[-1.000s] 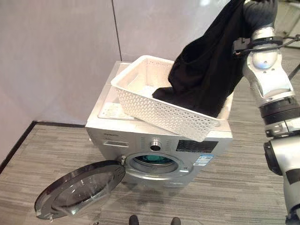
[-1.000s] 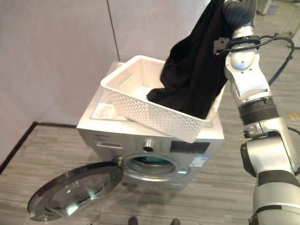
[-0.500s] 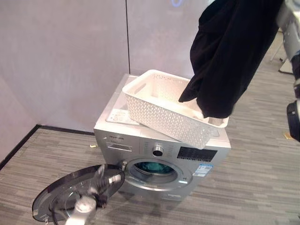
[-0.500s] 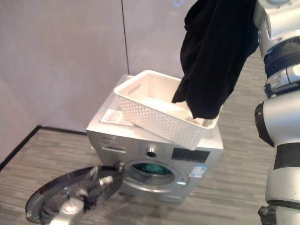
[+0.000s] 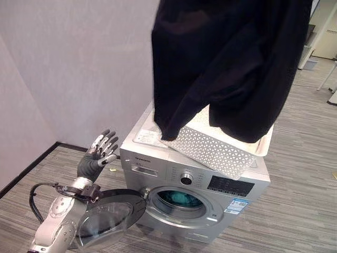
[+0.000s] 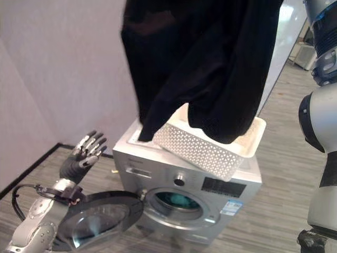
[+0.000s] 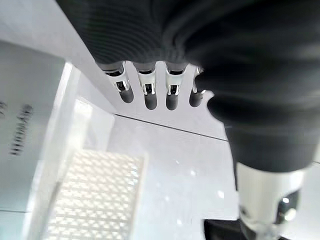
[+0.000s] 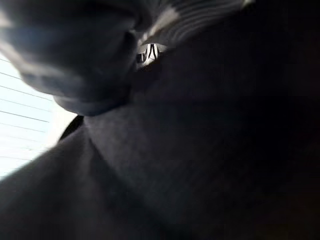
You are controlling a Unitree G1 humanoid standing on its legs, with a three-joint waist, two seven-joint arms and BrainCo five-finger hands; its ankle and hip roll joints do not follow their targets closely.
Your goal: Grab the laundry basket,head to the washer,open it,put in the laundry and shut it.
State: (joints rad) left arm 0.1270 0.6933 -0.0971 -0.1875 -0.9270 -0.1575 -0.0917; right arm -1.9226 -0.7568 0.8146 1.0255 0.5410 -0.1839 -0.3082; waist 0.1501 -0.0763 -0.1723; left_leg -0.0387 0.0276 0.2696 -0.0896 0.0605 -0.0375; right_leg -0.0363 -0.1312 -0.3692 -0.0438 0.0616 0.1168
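Observation:
A large black garment (image 5: 226,68) hangs in the air from above, its lower edge in front of the white lattice laundry basket (image 5: 221,150). The basket sits tilted on top of the silver washer (image 5: 158,158). My right hand (image 8: 90,50) has dark cloth pressed against it in the right wrist view and holds the garment up. The washer's round door (image 5: 110,219) stands open to the left, and something teal lies in the drum (image 5: 176,199). My left hand (image 5: 97,155) is raised left of the washer above the door, fingers (image 7: 147,92) straight and holding nothing.
A pale wall (image 5: 68,68) runs behind and to the left of the washer, with a dark skirting (image 5: 31,166) at its foot. Grey plank floor (image 5: 300,211) lies to the right of the washer and in front of it.
The view has shifted so the washer sits a little lower and further right. The garment has come up out of the basket and now hangs high before me. My left hand has risen from beside the door.

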